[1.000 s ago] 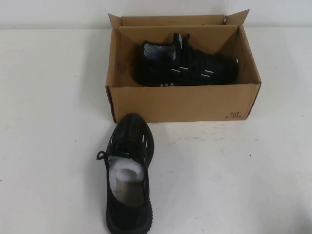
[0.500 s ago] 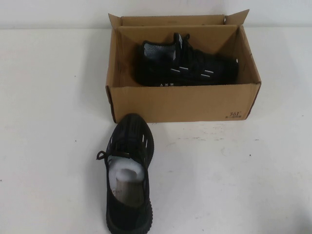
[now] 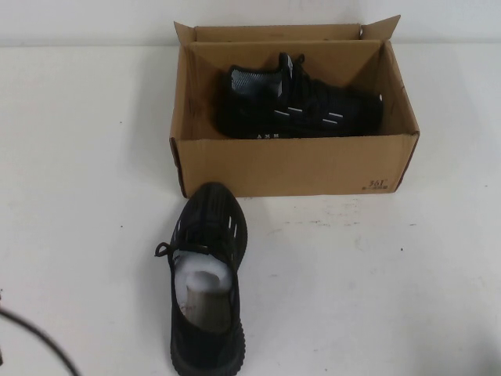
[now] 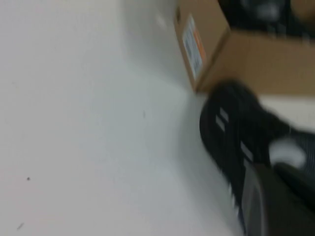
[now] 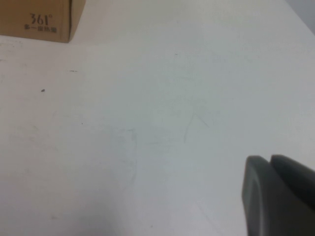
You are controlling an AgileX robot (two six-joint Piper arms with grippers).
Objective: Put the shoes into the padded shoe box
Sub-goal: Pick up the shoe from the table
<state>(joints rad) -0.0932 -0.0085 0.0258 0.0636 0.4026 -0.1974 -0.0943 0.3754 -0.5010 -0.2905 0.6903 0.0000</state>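
One black sneaker with white dashes lies on its side inside the brown cardboard shoe box at the back of the table. The other black sneaker stands upright on the table in front of the box's left end, toe toward the box. In the left wrist view, my left gripper is blurred, still short of this sneaker and well away from the box; its fingers look together and empty. My right gripper is shut and empty over bare table, away from the box's printed corner.
A dark cable of the left arm shows at the near left corner in the high view. Neither gripper shows there. White table surface lies left and right of the sneaker and box.
A dark cable of the left arm has come into the near left corner of the high view. The shoes and box have not moved.
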